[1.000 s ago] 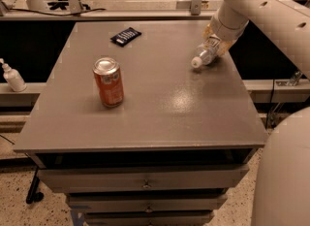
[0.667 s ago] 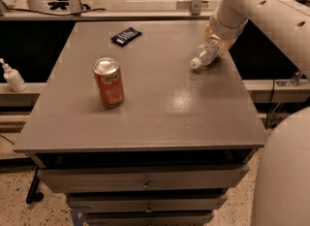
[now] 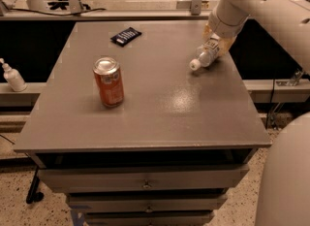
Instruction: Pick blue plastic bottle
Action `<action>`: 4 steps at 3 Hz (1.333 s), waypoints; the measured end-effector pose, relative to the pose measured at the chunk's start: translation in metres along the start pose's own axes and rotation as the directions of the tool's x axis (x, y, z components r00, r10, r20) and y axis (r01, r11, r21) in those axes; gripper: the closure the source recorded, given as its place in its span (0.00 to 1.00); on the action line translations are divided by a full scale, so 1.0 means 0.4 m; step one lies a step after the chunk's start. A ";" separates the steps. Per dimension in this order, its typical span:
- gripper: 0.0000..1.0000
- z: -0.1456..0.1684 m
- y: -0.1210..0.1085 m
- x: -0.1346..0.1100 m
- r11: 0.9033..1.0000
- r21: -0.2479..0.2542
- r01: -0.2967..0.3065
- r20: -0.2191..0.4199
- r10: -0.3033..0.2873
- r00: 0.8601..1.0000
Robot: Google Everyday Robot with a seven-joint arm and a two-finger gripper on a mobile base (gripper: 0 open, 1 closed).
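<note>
The orange soda can stands upright on the left half of the grey table; its printing cannot be read. A black snack packet lies flat near the far edge with white lettering too small to make out. The blue plastic bottle lies on its side near the far right corner, white cap pointing towards the can, and the print on its label is illegible. A white pump dispenser sits on a ledge left of the table. Little has shifted since a second ago: can, packet and bottle all sit where they were, but the arm has moved slightly and the gripper has closed. The gripper is down at the bottle's far end, touching it; it has clamped on
</note>
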State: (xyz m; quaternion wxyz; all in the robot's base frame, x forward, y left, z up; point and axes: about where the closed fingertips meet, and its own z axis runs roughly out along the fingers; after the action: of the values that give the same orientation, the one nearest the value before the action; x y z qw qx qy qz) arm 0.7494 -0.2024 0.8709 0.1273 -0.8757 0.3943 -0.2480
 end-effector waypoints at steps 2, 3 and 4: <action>1.00 -0.131 -0.027 -0.124 0.997 0.066 -0.046 0.198 0.032 0.980; 1.00 -0.215 -0.039 -0.219 0.989 0.118 -0.091 0.332 0.047 0.942; 1.00 -0.278 -0.058 -0.303 0.973 0.178 -0.144 0.455 0.049 0.889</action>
State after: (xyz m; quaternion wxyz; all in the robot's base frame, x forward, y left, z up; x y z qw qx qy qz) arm 0.6359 -0.0988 0.9341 0.3173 -0.8703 0.3696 -0.0729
